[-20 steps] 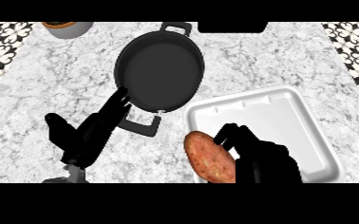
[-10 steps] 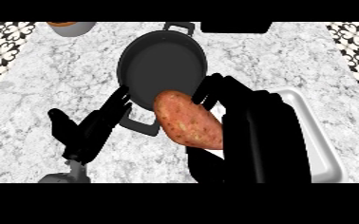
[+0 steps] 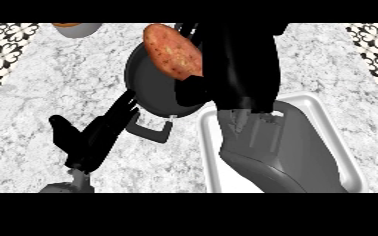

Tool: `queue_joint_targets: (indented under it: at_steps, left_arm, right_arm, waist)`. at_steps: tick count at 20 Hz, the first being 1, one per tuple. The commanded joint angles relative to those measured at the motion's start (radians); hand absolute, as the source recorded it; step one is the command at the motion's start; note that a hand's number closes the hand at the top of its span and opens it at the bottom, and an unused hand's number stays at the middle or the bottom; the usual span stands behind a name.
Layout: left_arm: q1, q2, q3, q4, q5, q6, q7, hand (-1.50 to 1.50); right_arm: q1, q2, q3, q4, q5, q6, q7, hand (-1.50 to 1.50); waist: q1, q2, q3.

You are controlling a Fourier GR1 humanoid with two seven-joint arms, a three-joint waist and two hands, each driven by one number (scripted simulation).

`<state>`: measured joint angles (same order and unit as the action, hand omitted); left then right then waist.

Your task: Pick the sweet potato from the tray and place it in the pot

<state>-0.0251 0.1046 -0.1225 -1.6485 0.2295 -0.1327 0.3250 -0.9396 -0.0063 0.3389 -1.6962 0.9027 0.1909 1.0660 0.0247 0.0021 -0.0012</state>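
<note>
Over the round black metal pot [image 3: 151, 87], right hand [image 3: 236, 65] is gripping the reddish-brown sweet potato [image 3: 172, 50], fingers curled around it, long axis slanting down-right.

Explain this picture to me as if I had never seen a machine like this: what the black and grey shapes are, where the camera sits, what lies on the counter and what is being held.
The camera sits at the robot's head and looks steeply down at a marbled counter. The grey forearms with black hands belong to the robot and come in from below. The right hand is shut on a sweet potato and holds it over a dark pot; the fingers curl round the far side, so the grip itself is mostly hidden. The left hand lies open on the counter, its fingers pointing toward the pot's handle. To the right stands a white tray, partly hidden by the right forearm. At the top left, a bowl shows only in part.
</note>
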Motion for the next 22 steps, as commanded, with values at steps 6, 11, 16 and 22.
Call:
queue_joint_targets:
  at_steps: [6,11,16,22]
  left_arm:
    - [-0.02,-0.006,-0.003,-0.003,-0.01,0.0,0.013,0.0]
    - [-0.045,-0.018,-0.006,0.039,-0.008,-0.006,0.018,0.0]
    - [-0.041,-0.025,-0.05,-0.024,-0.011,-0.02,0.05,0.0]
    - [-0.074,-0.054,-0.059,0.024,-0.038,-0.008,0.008,0.0]
  right_arm:
    - [-0.249,0.006,-0.078,0.568,-0.096,-0.249,-0.139,1.5]
    - [-0.293,0.006,-0.04,0.831,-0.151,-0.434,-0.269,1.5]
    - [-0.358,0.006,0.0,1.001,-0.273,-0.578,-0.339,1.5]
    - [-0.394,0.006,0.01,1.175,-0.384,-0.625,-0.457,1.5]
  waist:
    - [0.016,0.007,0.0]
    - [0.032,0.014,0.0]
    - [0.075,0.021,0.0]
    - [0.087,0.03,-0.001]
